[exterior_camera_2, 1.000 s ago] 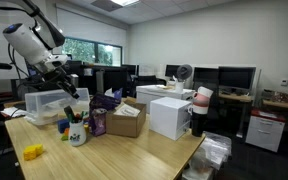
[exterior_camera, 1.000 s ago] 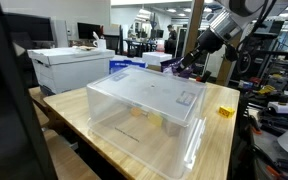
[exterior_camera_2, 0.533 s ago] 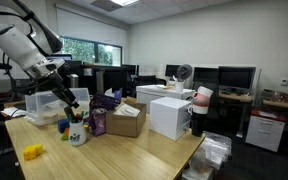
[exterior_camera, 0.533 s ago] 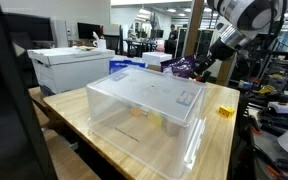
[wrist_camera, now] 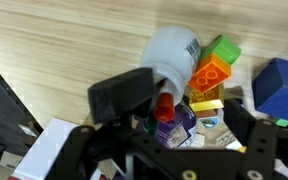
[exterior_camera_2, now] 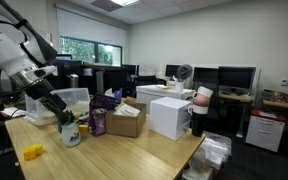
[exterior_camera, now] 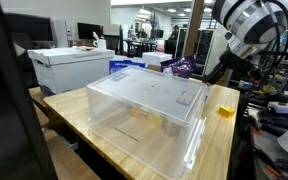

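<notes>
Gripper (wrist_camera: 189,108) poised over a white cup (wrist_camera: 172,58) on a crowded table end

**Cup and gripper.** In an exterior view the white cup (exterior_camera_2: 72,135) stands upright on the wooden table (wrist_camera: 64,50), which keeps whatever it carries inside. Something red (wrist_camera: 164,105) shows at its mouth, too blurred to name. The gripper hangs just above the cup. Its two black fingers (wrist_camera: 124,95) are spread wide, with nothing pinched between them, and one of them touches the cup's rim. Spread jaws and an unpinched cup point to an unloaded gripper rather than a grip.

**Just beside the cup.** An orange block (wrist_camera: 209,75) and a green block (wrist_camera: 222,50) lie against each other, close to the cup. Whether they are stacked or merely touching cannot be told. A blue block (wrist_camera: 279,88) sits a little farther from the cup on the same side.

**Farther from the cup.** A purple bag (exterior_camera_2: 98,122) stands near the cup, with a cardboard box (exterior_camera_2: 126,118) beyond it. A yellow toy (exterior_camera_2: 31,152) lies well apart from the cup, nearer the table's edge. A clear plastic bin (exterior_camera: 149,100) covers part of the tabletop away from the cup.
</notes>
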You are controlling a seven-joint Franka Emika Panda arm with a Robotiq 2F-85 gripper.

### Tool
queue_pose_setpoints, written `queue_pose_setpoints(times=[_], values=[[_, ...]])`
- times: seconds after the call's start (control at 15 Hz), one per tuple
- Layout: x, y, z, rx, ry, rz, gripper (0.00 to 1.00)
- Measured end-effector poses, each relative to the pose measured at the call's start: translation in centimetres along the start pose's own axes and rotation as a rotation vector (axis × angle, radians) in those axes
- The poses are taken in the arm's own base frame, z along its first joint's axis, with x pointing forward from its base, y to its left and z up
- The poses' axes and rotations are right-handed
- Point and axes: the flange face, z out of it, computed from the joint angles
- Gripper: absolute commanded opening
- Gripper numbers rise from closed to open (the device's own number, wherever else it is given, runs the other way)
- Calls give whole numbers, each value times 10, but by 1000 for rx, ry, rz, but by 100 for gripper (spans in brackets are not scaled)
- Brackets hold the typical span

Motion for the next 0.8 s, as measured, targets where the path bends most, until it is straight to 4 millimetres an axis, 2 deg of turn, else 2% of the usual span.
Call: queue_pose_setpoints(times=[0.53,0.8], values=[[6,-30,-11,34,36,-102,100],[1,-38,-11,43,28,-129,100]])
